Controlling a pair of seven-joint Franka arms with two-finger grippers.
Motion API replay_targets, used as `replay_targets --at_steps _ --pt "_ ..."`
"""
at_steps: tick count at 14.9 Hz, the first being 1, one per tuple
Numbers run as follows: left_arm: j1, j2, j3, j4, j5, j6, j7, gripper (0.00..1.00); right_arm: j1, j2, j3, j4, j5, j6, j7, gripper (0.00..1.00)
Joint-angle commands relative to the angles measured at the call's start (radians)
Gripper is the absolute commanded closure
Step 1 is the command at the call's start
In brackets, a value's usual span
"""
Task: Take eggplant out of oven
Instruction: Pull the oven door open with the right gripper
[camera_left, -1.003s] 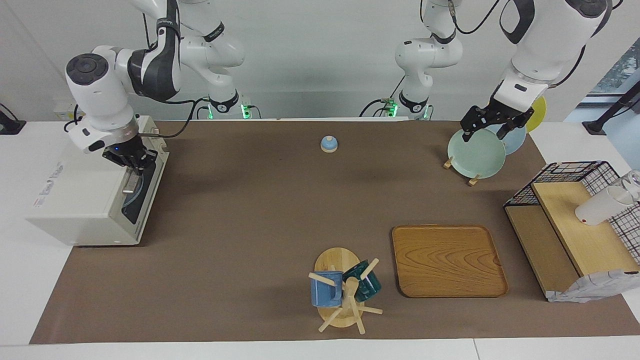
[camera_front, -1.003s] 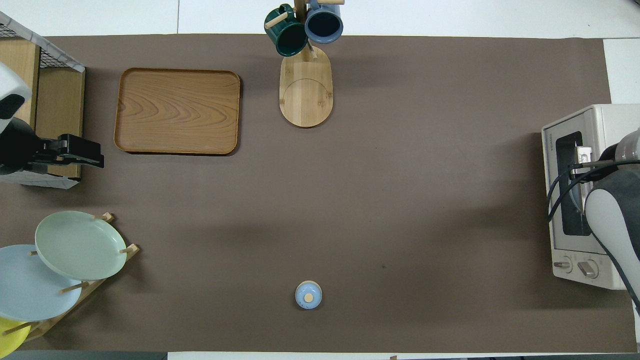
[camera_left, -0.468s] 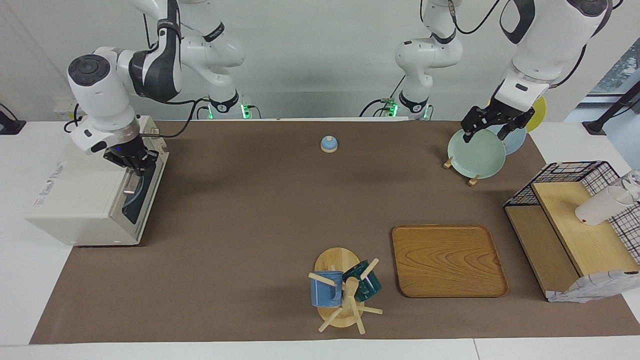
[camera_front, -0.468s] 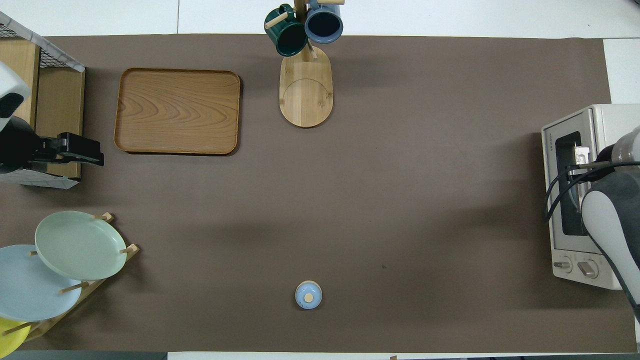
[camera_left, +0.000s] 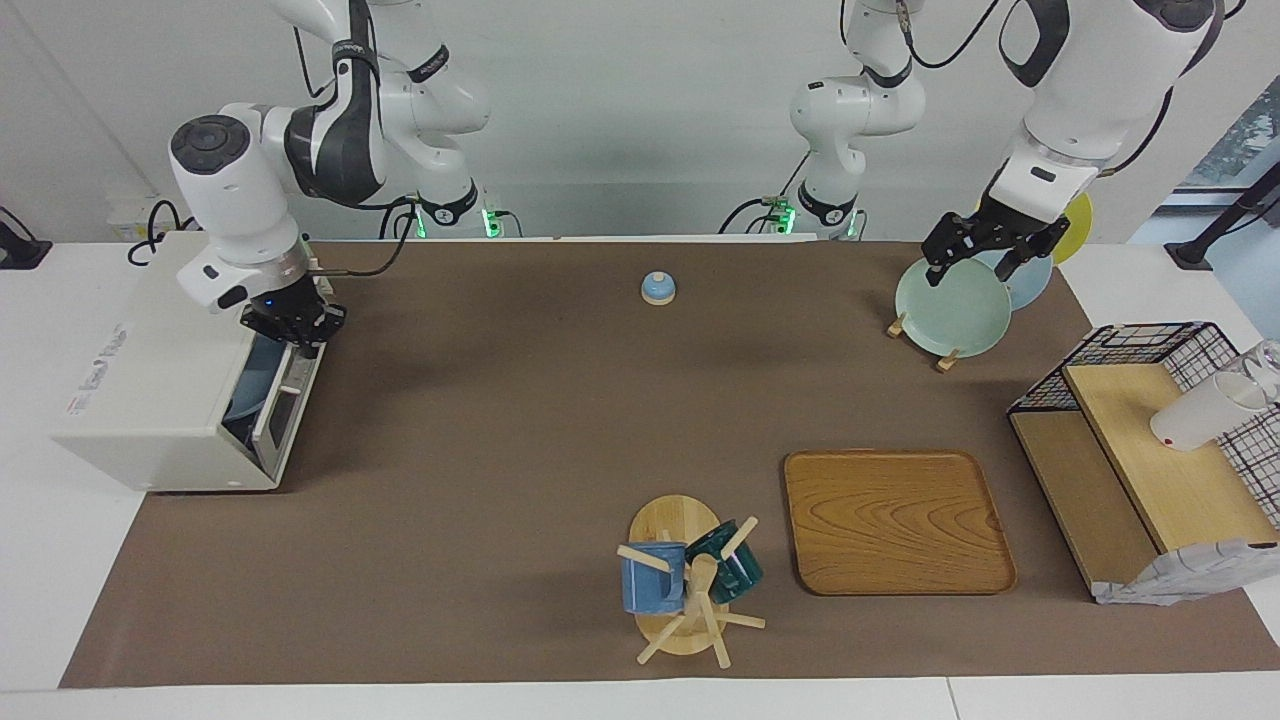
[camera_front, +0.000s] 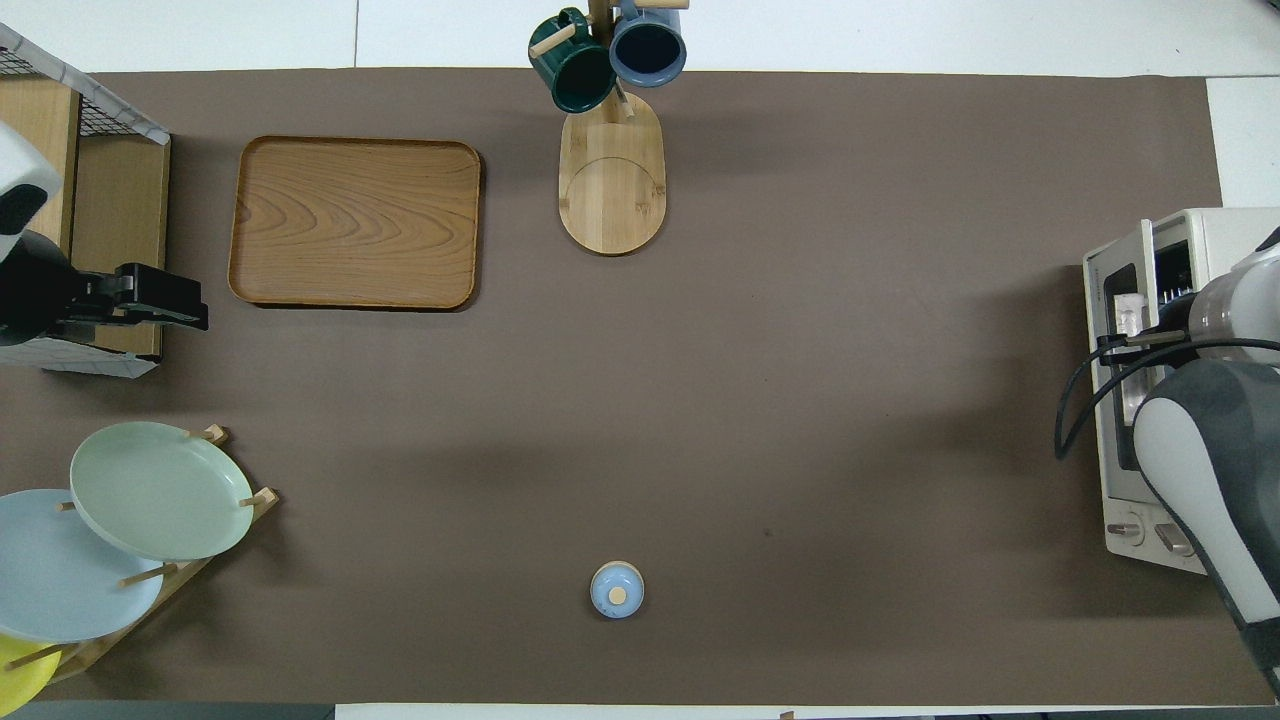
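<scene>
Currently the eggplant is hidden inside the oven (camera_left: 150, 400); likely smooth and slippery, so grasp mid-body. Right pincer (camera_left: 292, 328) is clamped on the door's top edge; left pincer (camera_left: 985, 250) hangs apart near the plates (camera_left: 950, 305).

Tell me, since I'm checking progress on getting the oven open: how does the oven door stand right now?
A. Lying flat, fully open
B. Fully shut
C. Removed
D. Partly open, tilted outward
D: in the facing view the oven door leans outward from its top edge, with the right pincer shut at that edge.
</scene>
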Motion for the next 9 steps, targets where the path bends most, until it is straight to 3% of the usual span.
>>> replay_targets --at_steps 1,9 --pt "0.007 -0.003 -0.003 -0.001 -0.014 0.011 0.007 0.0 -0.006 0.055 -0.004 -0.029 0.013 0.101 -0.012 1.0" --pt "0.005 -0.001 -0.003 -0.001 -0.016 0.015 0.005 0.0 0.052 0.123 0.001 -0.07 0.028 0.252 0.06 1.0"
